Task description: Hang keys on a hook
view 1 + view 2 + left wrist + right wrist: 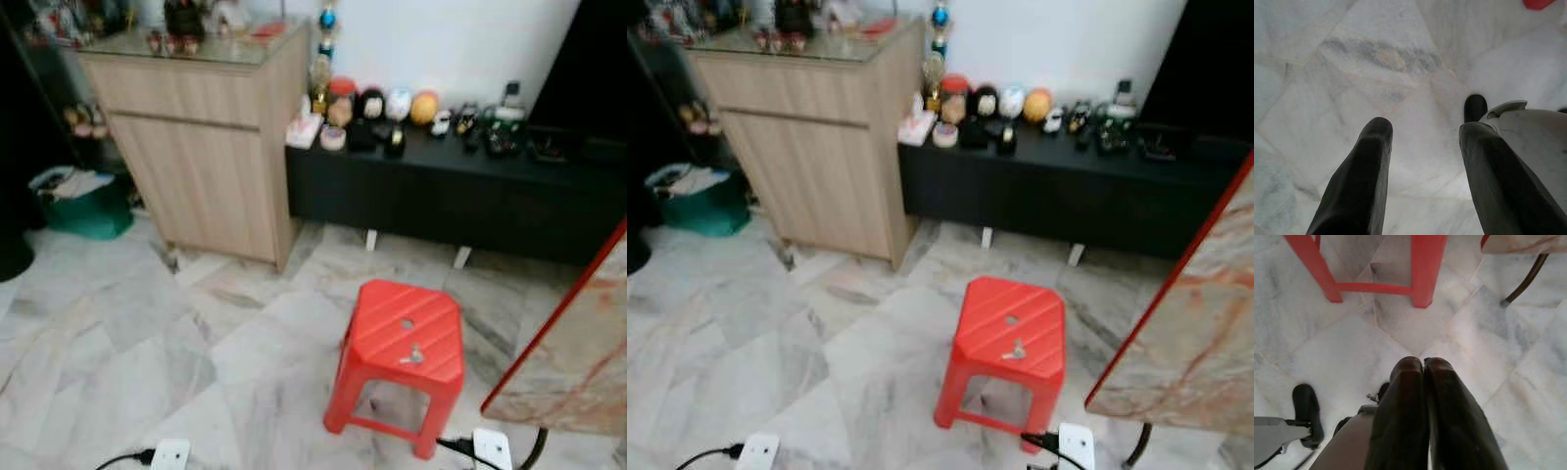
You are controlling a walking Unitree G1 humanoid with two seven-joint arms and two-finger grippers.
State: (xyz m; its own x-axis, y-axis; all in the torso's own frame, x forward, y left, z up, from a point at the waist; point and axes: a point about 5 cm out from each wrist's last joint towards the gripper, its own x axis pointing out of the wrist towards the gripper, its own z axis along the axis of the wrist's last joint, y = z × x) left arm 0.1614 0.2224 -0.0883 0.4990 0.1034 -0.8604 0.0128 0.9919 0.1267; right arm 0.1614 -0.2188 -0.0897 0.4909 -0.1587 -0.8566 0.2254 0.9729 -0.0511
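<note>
Two white parts of the robot's own arms are nearest, above the marble floor (118, 333), one (169, 454) at about 7 o'clock of the head view and one (492, 447) at about 5 o'clock, each with a black cord. Farther left, at 9 o'clock, a green basket (86, 211) sits by a tall wooden cabinet (201, 147). A low black desk (441, 191) crowded with small ornaments runs from 12 towards 2 o'clock along the white wall.

At about 4 o'clock stands a red plastic stool (404, 348), and the keys (412, 355) lie on its seat, near the front edge. They look small, metallic and light, likely loose enough to slide on the smooth plastic. The ring or bunched end seems the best place to pinch, though the blur hides which end that is. No hook can be made out.

Both arms hang low over the floor. The left tool (1425, 166) has its fingers spread wide with nothing between them. The right tool (1422, 382) has its fingers pressed together, empty, pointing at the floor just short of the stool's legs.

Open floor spreads from 7 to 10 o'clock. On the right, a red-edged marble-patterned slab (578, 352) juts in close beside the stool at 3 to 4 o'clock, an edge to mind when reaching.
</note>
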